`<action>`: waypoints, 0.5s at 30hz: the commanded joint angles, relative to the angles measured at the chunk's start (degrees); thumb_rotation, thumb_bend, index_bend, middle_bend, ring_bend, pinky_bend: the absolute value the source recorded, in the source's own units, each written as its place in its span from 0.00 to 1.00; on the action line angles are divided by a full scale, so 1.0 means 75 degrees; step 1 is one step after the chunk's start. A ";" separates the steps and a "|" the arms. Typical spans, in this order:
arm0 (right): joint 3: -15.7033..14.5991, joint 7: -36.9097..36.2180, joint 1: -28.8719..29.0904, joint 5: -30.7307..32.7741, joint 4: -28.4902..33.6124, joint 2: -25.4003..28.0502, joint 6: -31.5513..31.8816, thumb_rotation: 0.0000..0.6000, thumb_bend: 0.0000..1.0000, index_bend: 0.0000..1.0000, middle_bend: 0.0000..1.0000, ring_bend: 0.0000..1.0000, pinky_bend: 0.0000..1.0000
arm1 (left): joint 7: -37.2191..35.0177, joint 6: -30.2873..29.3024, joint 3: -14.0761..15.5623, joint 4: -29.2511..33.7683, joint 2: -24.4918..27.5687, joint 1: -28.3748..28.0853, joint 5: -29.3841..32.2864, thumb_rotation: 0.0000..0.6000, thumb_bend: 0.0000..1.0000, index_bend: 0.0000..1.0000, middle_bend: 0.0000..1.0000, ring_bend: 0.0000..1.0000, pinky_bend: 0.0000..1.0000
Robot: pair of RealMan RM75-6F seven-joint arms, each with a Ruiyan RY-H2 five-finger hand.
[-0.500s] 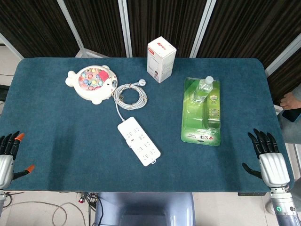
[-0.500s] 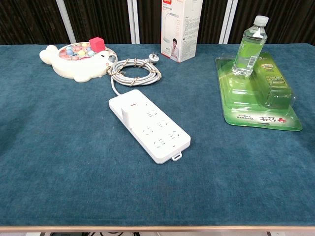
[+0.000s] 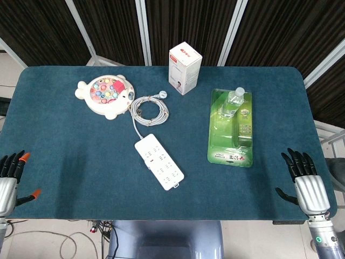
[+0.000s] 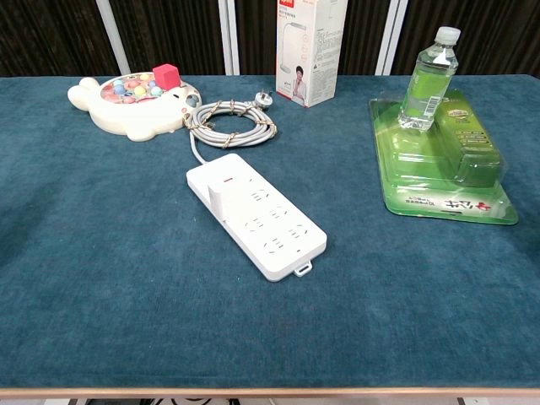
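Note:
A white power strip (image 3: 159, 162) (image 4: 256, 213) lies mid-table, its grey cable coiled (image 3: 149, 107) (image 4: 229, 124) behind it. A clear water bottle (image 3: 233, 101) (image 4: 429, 78) stands on a green plastic tray (image 3: 230, 148) (image 4: 439, 190) to the right. My left hand (image 3: 8, 181) hovers at the table's near left corner, fingers spread, holding nothing. My right hand (image 3: 306, 183) is at the near right corner, fingers apart and empty. Neither hand shows in the chest view.
A cream animal-shaped toy (image 3: 105, 93) (image 4: 135, 104) with coloured pieces and a red block sits at the back left. A white carton (image 3: 185, 68) (image 4: 310, 46) stands at the back centre. The blue table (image 3: 81, 156) extends under both hands.
Both hands have slipped slightly back toward the near edge. A person's hand at the right edge of the head view is gone.

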State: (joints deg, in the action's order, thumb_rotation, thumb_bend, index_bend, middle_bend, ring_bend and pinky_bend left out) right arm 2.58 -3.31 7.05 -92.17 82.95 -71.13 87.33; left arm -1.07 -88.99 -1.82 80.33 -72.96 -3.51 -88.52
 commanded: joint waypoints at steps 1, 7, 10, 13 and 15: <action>-0.0022 -0.0071 0.0051 -0.0089 -0.0071 -0.0001 -0.0021 1.00 0.24 0.00 0.00 0.00 0.00 | 0.0077 0.0009 0.0008 0.0058 -0.0006 -0.0031 -0.0053 1.00 0.00 0.00 0.00 0.00 0.00; -0.0080 -0.0248 0.0222 -0.0486 -0.0396 -0.0101 0.0025 1.00 0.37 0.00 0.00 0.00 0.00 | 0.0169 0.0160 -0.0033 0.0227 0.0033 -0.0094 0.0055 1.00 0.00 0.00 0.00 0.00 0.00; -0.0137 -0.0175 0.0430 -0.0842 -0.0550 -0.0115 -0.0040 1.00 0.50 0.00 0.00 0.00 0.00 | 0.0320 0.0343 -0.0159 0.0399 0.0127 -0.0270 0.0114 1.00 0.00 0.00 0.00 0.00 0.00; -0.0182 -0.0054 0.0655 -0.1225 -0.0491 -0.0076 -0.0088 1.00 0.71 0.00 0.00 0.00 0.00 | 0.0468 0.0501 -0.0309 0.0685 0.0237 -0.0482 0.0115 1.00 0.00 0.00 0.00 0.00 0.00; -0.0204 0.0094 0.0795 -0.1446 -0.0405 -0.0062 -0.0141 1.00 0.79 0.00 0.00 0.00 0.00 | 0.0589 0.0633 -0.0413 0.0922 0.0314 -0.0635 0.0131 1.00 0.00 0.00 0.00 0.00 0.00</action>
State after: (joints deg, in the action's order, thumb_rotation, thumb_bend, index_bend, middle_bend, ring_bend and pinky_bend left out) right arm 1.35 -3.63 11.87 -101.58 79.44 -71.72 86.72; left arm 2.46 -85.18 -4.10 85.89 -71.24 -7.19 -87.64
